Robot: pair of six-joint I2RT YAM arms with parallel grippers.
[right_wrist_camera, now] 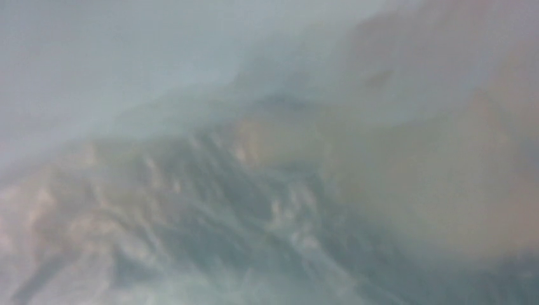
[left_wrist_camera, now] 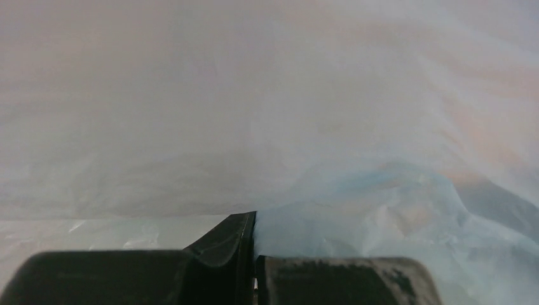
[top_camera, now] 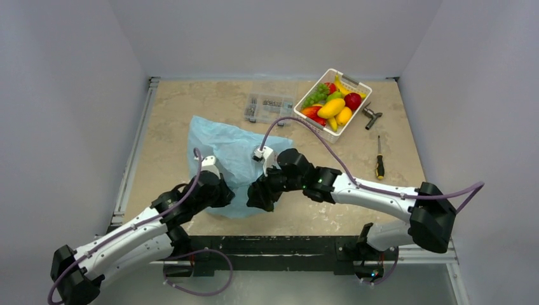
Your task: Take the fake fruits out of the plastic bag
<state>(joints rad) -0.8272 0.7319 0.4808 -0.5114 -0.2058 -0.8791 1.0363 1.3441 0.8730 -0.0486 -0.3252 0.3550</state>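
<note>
The light blue plastic bag [top_camera: 230, 155] lies crumpled in the middle of the table. My left gripper [top_camera: 224, 192] is at its near left edge. In the left wrist view its black fingers [left_wrist_camera: 222, 244] stand together, shut on the bag film [left_wrist_camera: 381, 203]. My right gripper [top_camera: 259, 197] is at the bag's near edge beside it. The right wrist view shows only blurred bag film [right_wrist_camera: 267, 210], with the fingers hidden. Green grapes [top_camera: 316, 95] and a dark red round fruit [top_camera: 353, 100] lie in the white basket [top_camera: 357, 82]. No fruit shows in the bag.
The basket at the back right also holds yellow-orange mangoes [top_camera: 332, 107] and a banana [top_camera: 341, 85]. A clear parts box [top_camera: 269, 108] sits behind the bag. A metal tool [top_camera: 370, 116] and a screwdriver [top_camera: 379, 160] lie at the right.
</note>
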